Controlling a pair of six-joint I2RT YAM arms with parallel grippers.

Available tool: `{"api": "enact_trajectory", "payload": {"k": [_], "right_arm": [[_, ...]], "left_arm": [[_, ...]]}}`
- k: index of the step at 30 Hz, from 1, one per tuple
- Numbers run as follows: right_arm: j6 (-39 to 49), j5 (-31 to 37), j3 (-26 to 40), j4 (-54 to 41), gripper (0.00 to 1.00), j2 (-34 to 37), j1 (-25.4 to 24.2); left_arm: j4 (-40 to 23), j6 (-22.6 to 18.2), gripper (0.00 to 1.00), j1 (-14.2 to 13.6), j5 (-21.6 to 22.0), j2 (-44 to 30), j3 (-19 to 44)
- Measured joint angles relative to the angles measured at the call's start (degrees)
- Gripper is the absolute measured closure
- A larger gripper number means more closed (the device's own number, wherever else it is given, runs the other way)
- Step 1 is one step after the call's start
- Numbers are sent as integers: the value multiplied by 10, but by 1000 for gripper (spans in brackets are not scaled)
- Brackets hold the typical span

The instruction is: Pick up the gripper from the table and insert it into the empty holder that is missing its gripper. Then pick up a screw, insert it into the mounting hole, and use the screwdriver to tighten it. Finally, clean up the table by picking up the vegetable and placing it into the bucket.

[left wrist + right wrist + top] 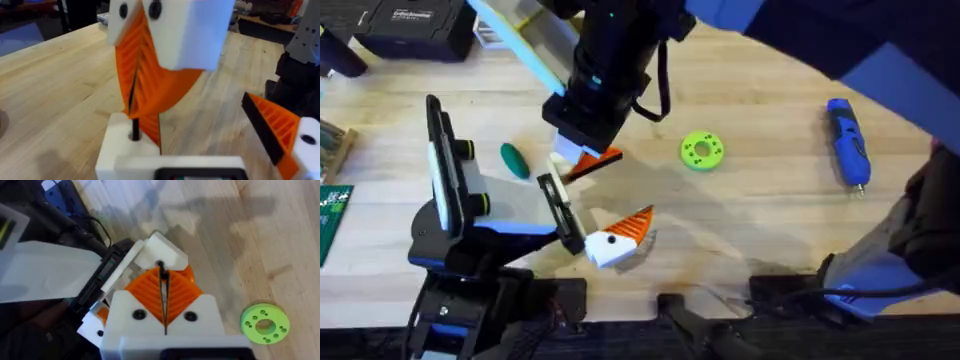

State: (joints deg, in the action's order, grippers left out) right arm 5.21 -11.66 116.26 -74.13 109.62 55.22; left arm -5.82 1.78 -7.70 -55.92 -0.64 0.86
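Observation:
The gripper (603, 157) (120, 150) (167, 254), a white base with an orange ribbed finger, sits at one end of the black holder rail (558, 212) on my left arm. My left gripper (632, 190) (210, 130) stands wide open, its other orange finger (632, 226) (280, 130) far off to the side. My right gripper (578, 150) (134, 107) (164, 282) hangs straight over the white base, shut on a thin black screw (162, 272) (134, 131) whose tip meets the base's hole. The blue screwdriver (847, 142) lies at the far right. The dark green vegetable (513, 159) lies left of the holder. The bucket is out of view.
A bright green ring (701, 150) (264, 323) lies right of the grippers. A black case (410, 25) sits at the back left, and a green circuit board (330, 220) at the left edge. Bare wood lies between the ring and the screwdriver.

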Motion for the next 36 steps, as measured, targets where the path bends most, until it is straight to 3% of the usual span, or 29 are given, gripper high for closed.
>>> {"api": "enact_trajectory", "payload": {"k": [29,30,36], "right_arm": [[2,5,4,1,993,16,16],[3,4,4,0,944,16,16],[7,10,6,-26,90,16,6]], "left_arm": [[0,4,15,0,0,0,0],[0,4,15,0,0,0,0],[0,4,14,0,0,0,0]]}}
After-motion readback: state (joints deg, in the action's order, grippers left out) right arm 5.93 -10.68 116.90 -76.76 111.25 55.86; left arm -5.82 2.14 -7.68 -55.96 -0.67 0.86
